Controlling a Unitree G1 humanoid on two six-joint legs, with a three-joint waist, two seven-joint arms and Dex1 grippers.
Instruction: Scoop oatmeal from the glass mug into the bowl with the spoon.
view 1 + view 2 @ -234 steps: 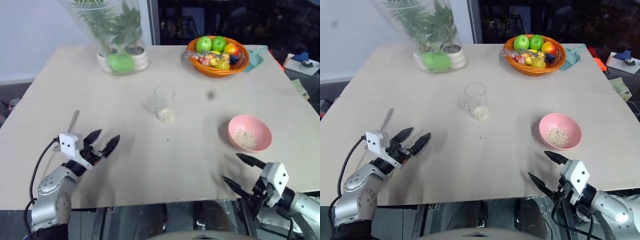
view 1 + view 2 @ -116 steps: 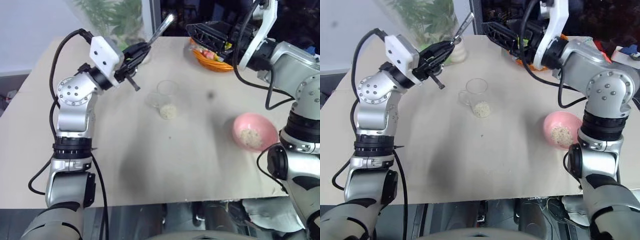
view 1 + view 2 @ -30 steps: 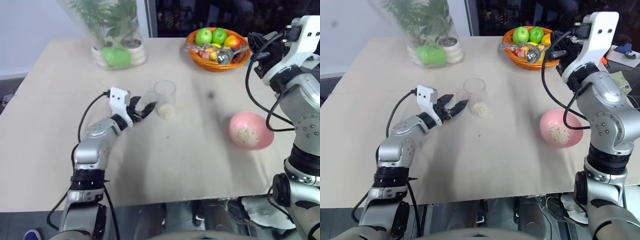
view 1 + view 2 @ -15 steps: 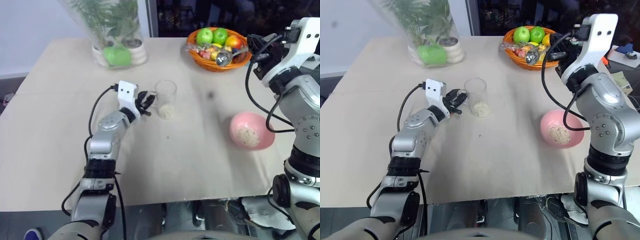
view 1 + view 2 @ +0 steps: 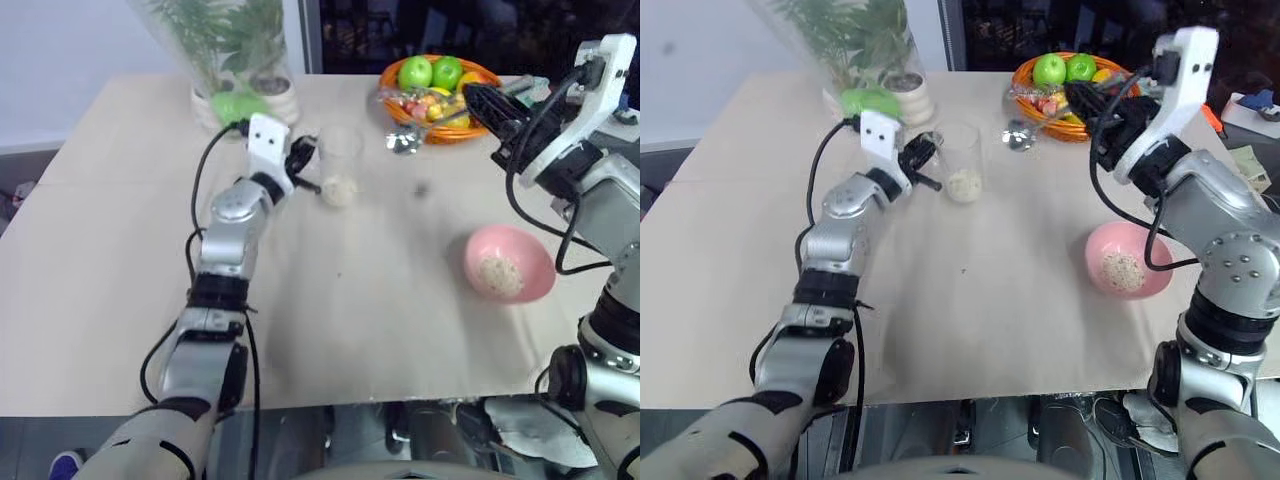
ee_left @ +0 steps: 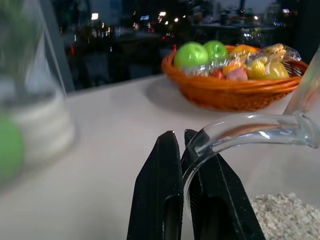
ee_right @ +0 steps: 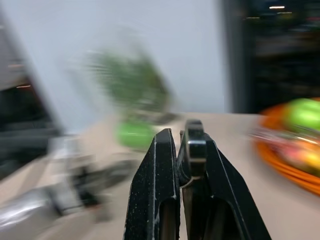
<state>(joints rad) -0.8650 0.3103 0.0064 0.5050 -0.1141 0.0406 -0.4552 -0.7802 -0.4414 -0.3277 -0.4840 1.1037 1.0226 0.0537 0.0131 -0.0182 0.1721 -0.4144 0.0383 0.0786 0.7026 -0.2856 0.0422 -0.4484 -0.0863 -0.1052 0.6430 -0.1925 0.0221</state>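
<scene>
Since a second ago, left gripper (image 6: 181,150) went from gaping beside the clear glass mug (image 5: 340,152) to clamped on its handle. Nearest: small pink bowl (image 5: 507,262), some oatmeal inside. Mid-table the mug holds pale flaky oatmeal (image 5: 339,190). Right gripper (image 7: 181,145) pinches the slim silver spoon (image 5: 1021,138), spoon bowl hanging before the orange wicker fruit basket (image 5: 440,90). Left wrist view shows the handle grip; head views blur it. Clear plant vase (image 5: 232,55) farthest.

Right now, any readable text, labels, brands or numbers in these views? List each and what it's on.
None readable.
Glass mug: clear, no print or markings.
Pink bowl: plain, no text.
Orange wicker basket: the wrappers among the fruit show no legible print.
White housing behind the left gripper: no label visible.
White housing on the right wrist: no label visible.
</scene>
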